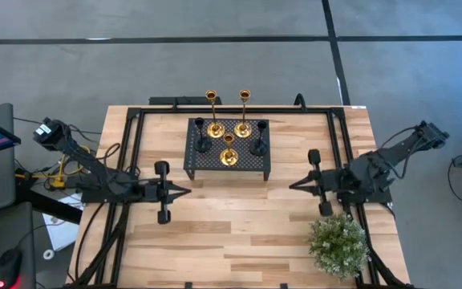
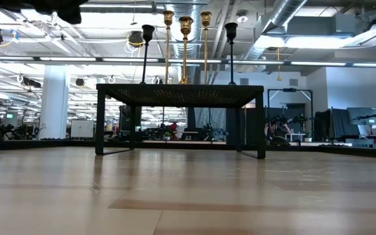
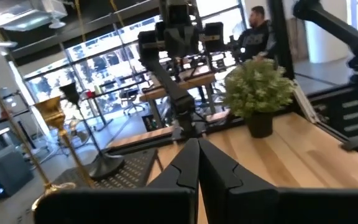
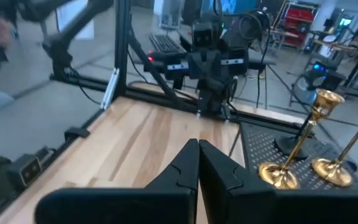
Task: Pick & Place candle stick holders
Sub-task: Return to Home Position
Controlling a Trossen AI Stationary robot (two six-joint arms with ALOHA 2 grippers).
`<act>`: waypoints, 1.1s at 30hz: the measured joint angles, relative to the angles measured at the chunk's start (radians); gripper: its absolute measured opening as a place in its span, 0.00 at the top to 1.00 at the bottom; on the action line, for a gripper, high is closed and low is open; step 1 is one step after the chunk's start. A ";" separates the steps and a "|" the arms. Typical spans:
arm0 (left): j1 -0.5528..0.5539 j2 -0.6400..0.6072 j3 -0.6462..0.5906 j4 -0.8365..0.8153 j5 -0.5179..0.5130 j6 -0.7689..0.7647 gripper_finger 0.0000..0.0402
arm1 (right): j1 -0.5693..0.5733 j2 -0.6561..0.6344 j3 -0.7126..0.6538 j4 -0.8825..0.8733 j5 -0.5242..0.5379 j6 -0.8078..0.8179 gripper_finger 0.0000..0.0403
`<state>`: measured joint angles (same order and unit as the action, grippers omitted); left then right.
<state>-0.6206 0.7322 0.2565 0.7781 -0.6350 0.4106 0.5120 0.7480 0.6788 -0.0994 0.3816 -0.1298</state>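
All five candle stick holders stand on the black perforated metal stand [image 1: 251,163], which lies between the two sets of jaws, set back toward the far edge of the counter [image 1: 239,233] and apart from both. The two tall gold holders [image 1: 212,112] [image 1: 245,111] rise at the rear. The short gold holder [image 1: 228,156] sits in front, nearest the line between the jaws, and a black holder [image 1: 201,144] [image 1: 258,147] flanks it on each side.

The left arm [image 1: 103,181] and the right arm [image 1: 375,168] are held high over the wood, tips aimed at each other and well apart. Both wrist views show each pair of jaws pressed together and holding nothing. A small green potted plant [image 1: 339,245] stands just beside the right arm, behind its jaws on the near side.

The placing looks complete, with only the arms' parking left. The likeliest mishap is a topple. The holders are slim, top-heavy and crowded on one small raised platform, so a jolt to the counter or a jaw tip swinging wide toward the stand could knock one into its neighbours. The right arm's closeness to the plant also means a careless fold-back could brush the foliage or nudge the pot.

No brand, label or writing can be read on the holders, the stand, the pot or the arms.
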 joint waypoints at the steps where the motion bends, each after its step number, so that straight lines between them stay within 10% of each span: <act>1: 0.017 0.000 0.000 0.001 0.009 -0.005 0.99 | -0.016 -0.023 -0.015 0.003 -0.020 0.007 1.00; 33: 0.093 0.003 0.000 -0.046 0.113 -0.057 0.99 | -0.089 -0.501 -0.310 0.006 -0.281 0.095 1.00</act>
<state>-0.5278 0.7349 0.2565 0.7319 -0.5220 0.3534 0.4232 0.2474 0.3692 -0.0930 0.1006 -0.0344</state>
